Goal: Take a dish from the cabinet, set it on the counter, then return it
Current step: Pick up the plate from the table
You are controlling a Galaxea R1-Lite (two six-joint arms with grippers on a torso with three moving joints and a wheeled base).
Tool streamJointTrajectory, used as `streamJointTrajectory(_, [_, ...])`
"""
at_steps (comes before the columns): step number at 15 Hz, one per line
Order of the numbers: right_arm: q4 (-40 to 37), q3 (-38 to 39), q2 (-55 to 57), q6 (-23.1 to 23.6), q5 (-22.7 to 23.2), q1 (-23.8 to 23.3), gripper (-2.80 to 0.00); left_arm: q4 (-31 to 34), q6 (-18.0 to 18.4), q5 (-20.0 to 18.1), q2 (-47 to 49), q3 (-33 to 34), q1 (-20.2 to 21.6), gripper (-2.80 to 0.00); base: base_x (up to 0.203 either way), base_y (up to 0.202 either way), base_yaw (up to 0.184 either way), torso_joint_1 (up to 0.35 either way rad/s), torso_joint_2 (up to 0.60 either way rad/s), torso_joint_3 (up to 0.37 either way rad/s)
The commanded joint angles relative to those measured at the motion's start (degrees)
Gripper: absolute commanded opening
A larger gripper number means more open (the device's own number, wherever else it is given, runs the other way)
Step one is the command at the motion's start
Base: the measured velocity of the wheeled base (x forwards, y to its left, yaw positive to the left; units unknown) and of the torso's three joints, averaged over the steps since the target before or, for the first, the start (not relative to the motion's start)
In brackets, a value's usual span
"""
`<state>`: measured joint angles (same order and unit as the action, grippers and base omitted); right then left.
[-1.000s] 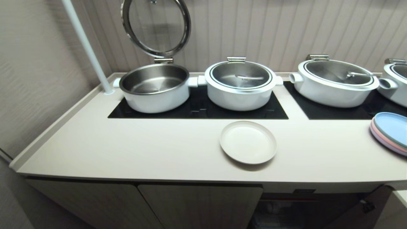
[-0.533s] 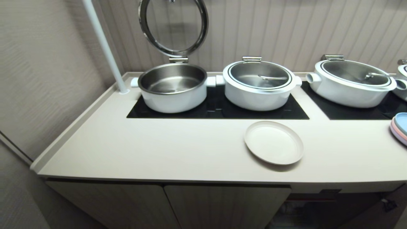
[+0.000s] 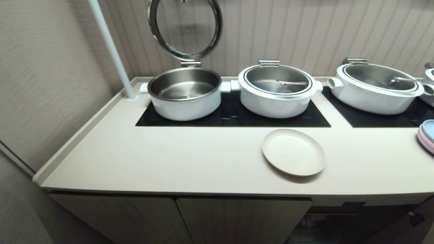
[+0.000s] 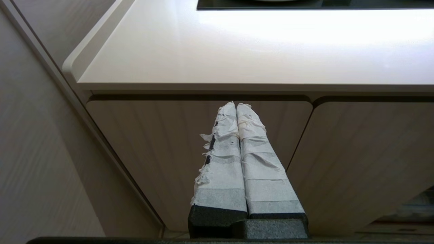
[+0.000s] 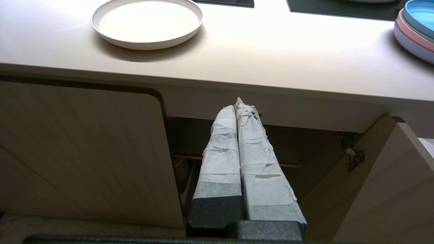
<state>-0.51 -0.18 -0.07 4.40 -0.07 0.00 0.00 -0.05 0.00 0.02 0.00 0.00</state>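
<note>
the dish [image 3: 293,152] lies flat on the surface [image 3: 169,159], just in front of the black cooktop strip [image 3: 234,117] and the lidded white pot [image 3: 277,89], near the front edge. so the first half looks done: it is out of the cabinet [image 5: 257,152] and set down. what is left, i'd judge, is to pick it up again and put it back inside; the cabinet door [image 5: 383,183] hangs swung open below the surface, so the way in is clear.

neither arm reaches up where i can see it from above. the left pincer [image 4: 236,105] sits low before the closed doors, its taped fingers pressed together, empty. the right pincer [image 5: 237,105] is in front of the open cabinet, below the surface edge, likewise closed tight and holding nothing.

the inside of the cabinet is dark; i can make out a reddish shelf edge and little more, and whether other dishes are in there i cannot tell. the pink-and-blue plates [image 3: 427,137] at the right are cut off by the frame.
</note>
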Motion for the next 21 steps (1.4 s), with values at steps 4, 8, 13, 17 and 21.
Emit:
streamJointTrajectory(4, [0.3, 0.1, 0.1, 0.2, -0.1, 0.0, -2.8, 0.0, 0.0, 0.0, 0.0, 0.0, 0.0, -2.8, 0.0, 0.0, 0.0, 0.0, 0.0, 0.0])
streamJointTrajectory(8, [1.7, 0.1, 0.1, 0.2, -0.4, 0.0, -2.8, 0.0, 0.0, 0.0, 0.0, 0.0, 0.0, -2.8, 0.0, 0.0, 0.0, 0.0, 0.0, 0.0])
streamJointTrajectory(13, [5.4, -2.9, 0.2, 0.1, -0.5, 0.0, -2.8, 0.0, 0.0, 0.0, 0.0, 0.0, 0.0, -2.8, 0.0, 0.0, 0.0, 0.0, 0.0, 0.0])
streamJointTrajectory(17, [3.5, -8.1, 3.2, 0.1, -0.4, 0.0, -2.8, 0.0, 0.0, 0.0, 0.0, 0.0, 0.0, -2.8, 0.0, 0.0, 0.0, 0.0, 0.0, 0.0])
streamJointTrajectory(21, [3.7, -13.9, 11.3, -0.1, -0.4, 0.1, -2.8, 0.0, 0.0, 0.0, 0.0, 0.0, 0.0, -2.8, 0.0, 0.0, 0.0, 0.0, 0.0, 0.0])
